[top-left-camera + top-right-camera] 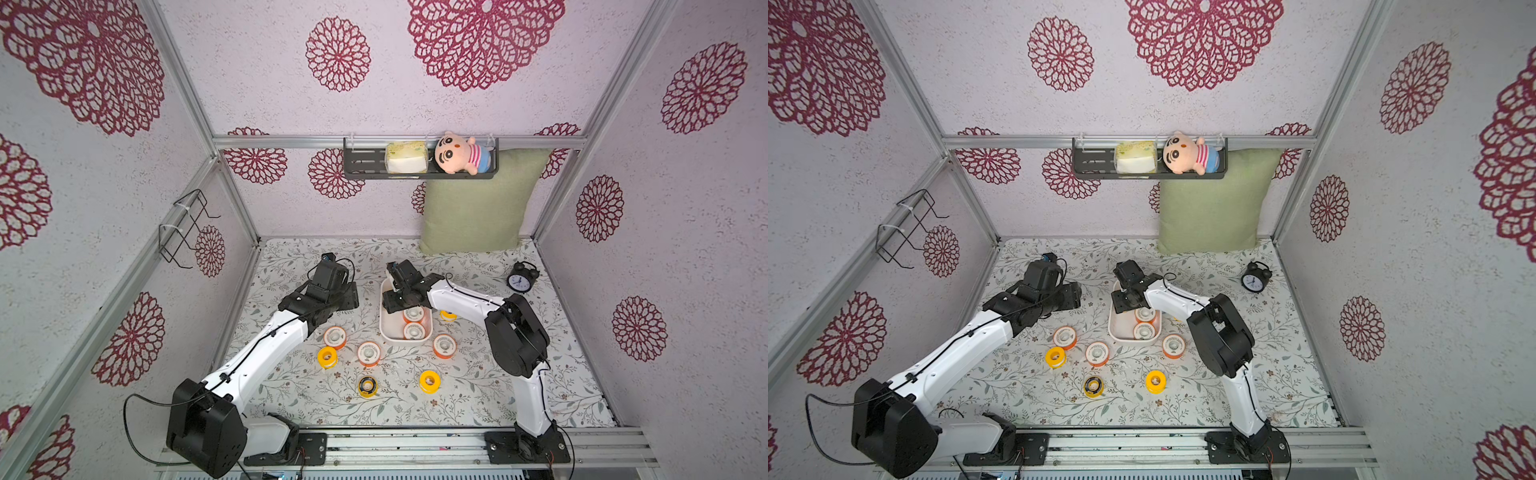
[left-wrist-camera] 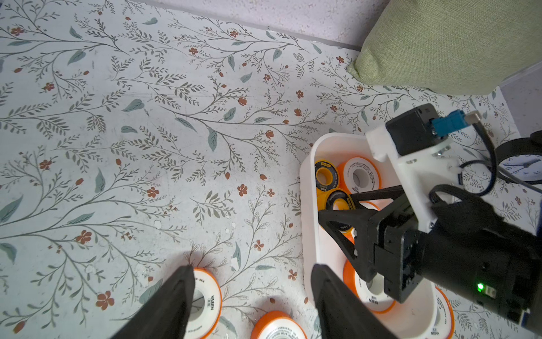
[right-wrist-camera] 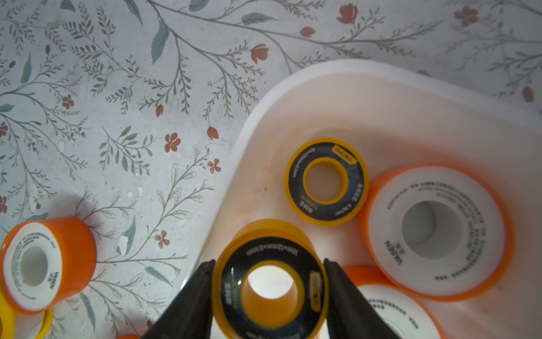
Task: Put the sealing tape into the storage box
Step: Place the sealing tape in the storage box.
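Gripping a black-faced spool (image 3: pixel 269 234) over the box (image 3: pixel 322 76) at the worktop's (image 3: pixel 117 88) centre, your right end effector (image 3: pixel 268 261) may drop it onto packed spools (image 3: pixel 434 232), bouncing it out; your left end effector (image 2: pixel 252 270) hangs open.

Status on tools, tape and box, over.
Right tool shut on yellow-black spool, over storage box. Left tool open, empty, beside box. Loose spools on table. Nothing blocking the drop.
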